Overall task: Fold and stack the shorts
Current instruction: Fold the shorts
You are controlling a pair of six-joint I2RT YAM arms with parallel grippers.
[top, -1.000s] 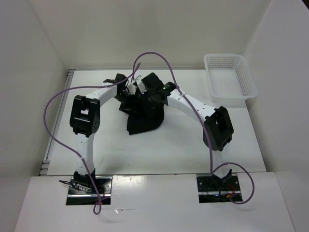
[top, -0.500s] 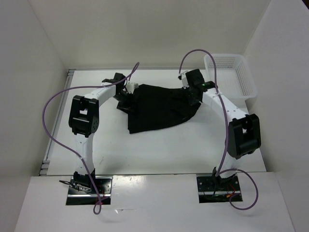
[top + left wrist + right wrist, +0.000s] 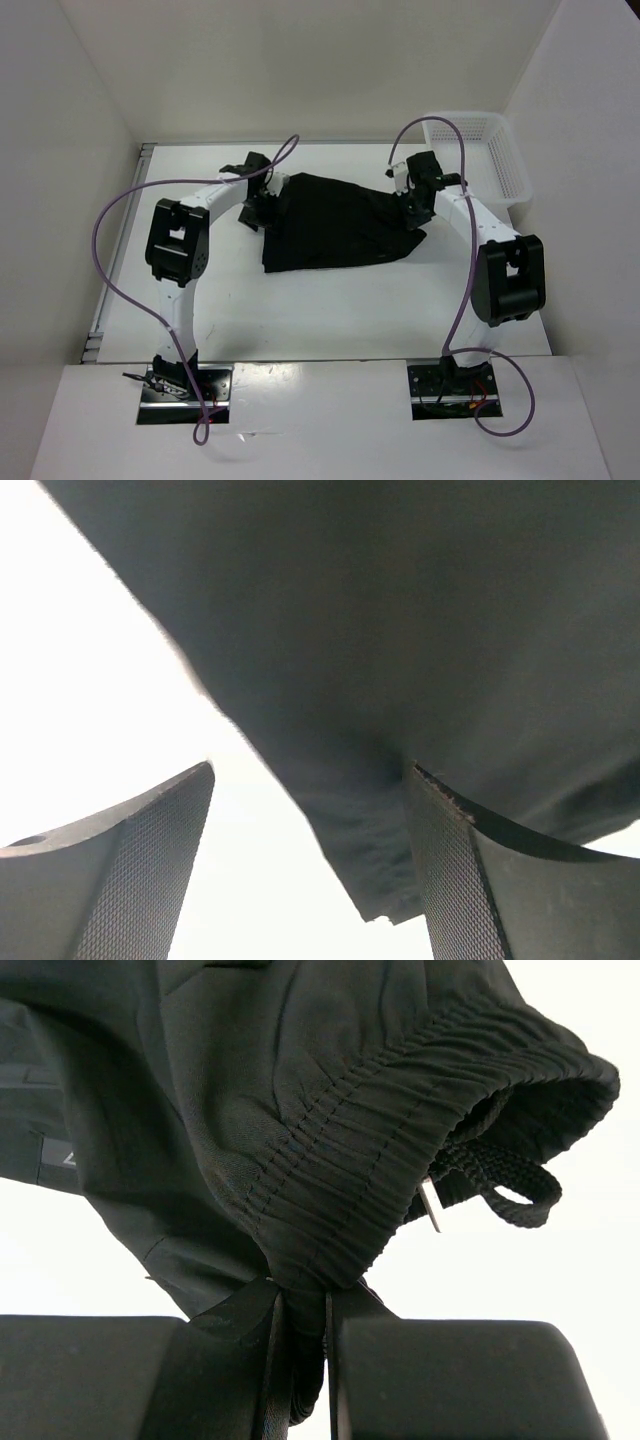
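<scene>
a white mesh basket (image 3: 478, 160) sits on the table (image 3: 330, 300) beyond the right claw (image 3: 412, 205) and off to its outer side, apart from it and from the cloth. a purple cable (image 3: 425, 123) arches up over that claw's wrist, and a second cable (image 3: 105, 215) loops out wide of the left arm; neither crosses the fabric. the black shorts (image 3: 335, 222) lie spread between the two claws, reaching from one to the other, with the lower edge lying nearly straight and smooth. the right claw (image 3: 300, 1305) is pinched almost closed on a gathered bit of the elastic waistband (image 3: 380, 1120), the cloth bunching out above its fingers. just beside that grip a braided drawstring loop (image 3: 500, 1185) hangs free with a pale tip (image 3: 430, 1205), and a small pale label (image 3: 58, 1155) shows off to the other side. the left claw (image 3: 310, 780) stands wide, its textured fingers (image 3: 150, 860) well apart; a dark corner of the shorts droops into the gap against the inner finger, possibly only resting there, since the close view is too dim to show contact.
</scene>
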